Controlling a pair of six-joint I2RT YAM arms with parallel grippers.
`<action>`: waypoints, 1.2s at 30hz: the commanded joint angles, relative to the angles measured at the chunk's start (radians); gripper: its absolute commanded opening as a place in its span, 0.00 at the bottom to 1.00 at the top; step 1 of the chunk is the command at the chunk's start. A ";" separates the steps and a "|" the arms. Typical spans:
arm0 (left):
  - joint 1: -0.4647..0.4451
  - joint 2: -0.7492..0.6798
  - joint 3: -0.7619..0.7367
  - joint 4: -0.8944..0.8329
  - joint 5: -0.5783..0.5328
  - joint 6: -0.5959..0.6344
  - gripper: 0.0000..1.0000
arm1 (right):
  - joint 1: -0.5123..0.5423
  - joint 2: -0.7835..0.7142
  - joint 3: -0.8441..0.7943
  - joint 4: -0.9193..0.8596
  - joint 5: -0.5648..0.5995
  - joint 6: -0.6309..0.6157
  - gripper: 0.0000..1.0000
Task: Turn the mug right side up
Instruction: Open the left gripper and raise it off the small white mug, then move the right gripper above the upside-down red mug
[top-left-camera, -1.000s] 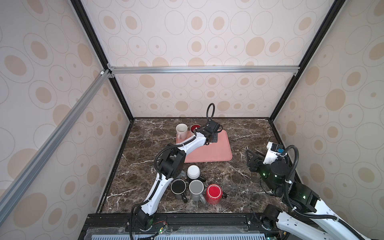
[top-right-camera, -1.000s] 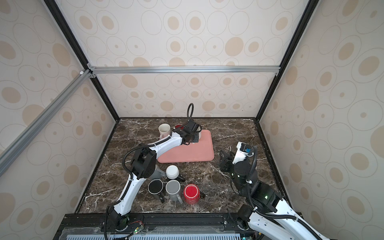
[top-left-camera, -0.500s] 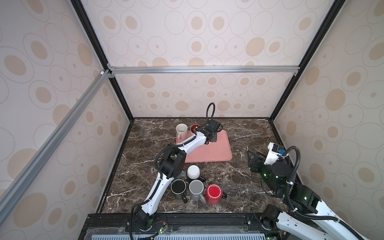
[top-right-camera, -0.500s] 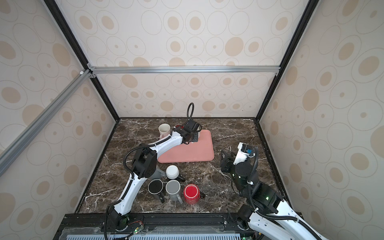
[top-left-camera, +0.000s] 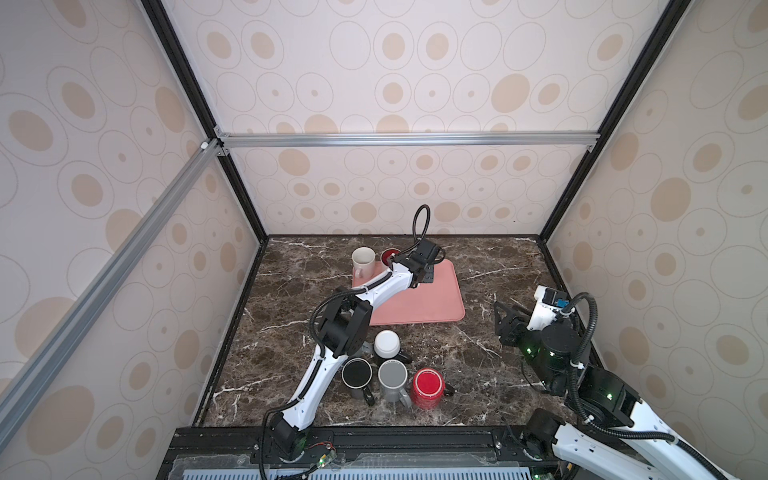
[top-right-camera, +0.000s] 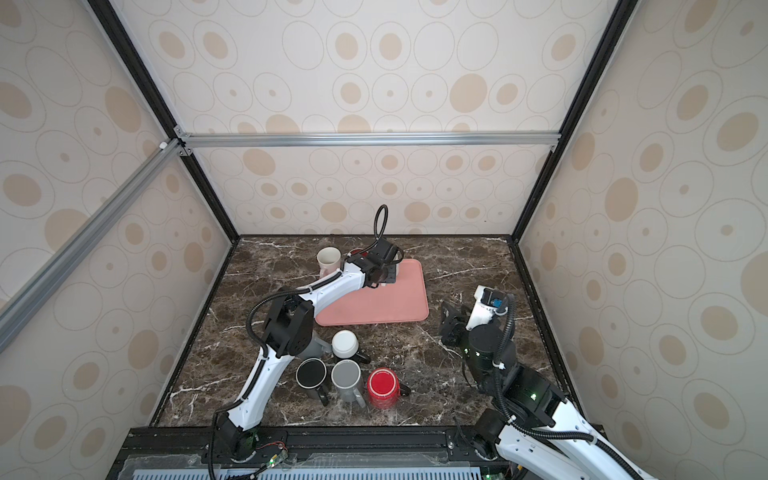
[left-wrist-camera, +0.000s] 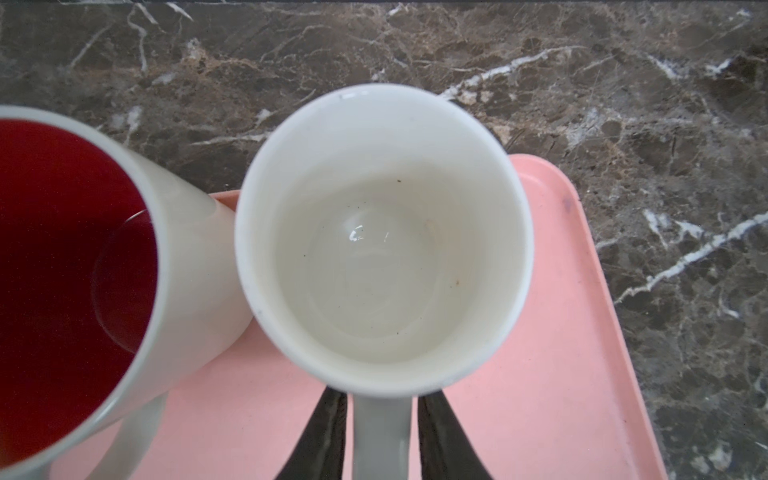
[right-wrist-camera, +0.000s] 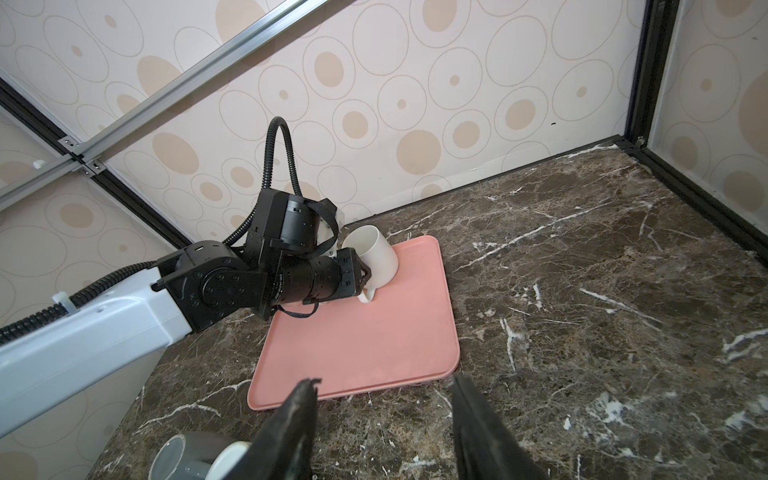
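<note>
We are looking down the left wrist view into the mug (left-wrist-camera: 382, 249), which is standing right side up, its mouth opening toward the camera, on the far edge of the tray (left-wrist-camera: 561, 332). The left gripper (left-wrist-camera: 380, 392) is straddling the handle (left-wrist-camera: 380, 436) rather than pinching it. Its fingers (left-wrist-camera: 328, 432) are sitting one on each side with a thin sliver of gap showing, so we are reading the mug as let go (the gaps are slim, and we are judging from this one view). A red-lined mug (left-wrist-camera: 62, 270) is standing just left of the mug on the same tray, so close that we cannot tell whether they are touching. In both top views the left arm's wrist is covering the mug, and a cream mug (top-left-camera: 363, 259) is sitting at the tray's far-left corner. Five more mugs are clustering on the near side, off the tray: a white one (top-left-camera: 387, 343), a black one (top-left-camera: 356, 372), two grey ones (top-left-camera: 392, 374) and a red one (top-left-camera: 428, 382). The right gripper (right-wrist-camera: 385, 378) is hanging over the table (right-wrist-camera: 582, 291) on the right, just past the tray's near edge, its jaws spreading wide and gripping nothing.
</note>
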 joint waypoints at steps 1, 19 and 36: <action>0.017 -0.031 0.006 0.048 -0.035 -0.008 0.32 | 0.004 -0.010 -0.012 -0.016 0.012 0.010 0.54; 0.021 -0.525 -0.547 0.476 0.216 -0.091 0.60 | 0.003 0.031 -0.049 -0.098 -0.232 -0.047 0.64; 0.030 -1.112 -1.153 0.694 0.243 -0.094 0.99 | 0.081 0.190 -0.215 -0.083 -0.793 -0.156 0.73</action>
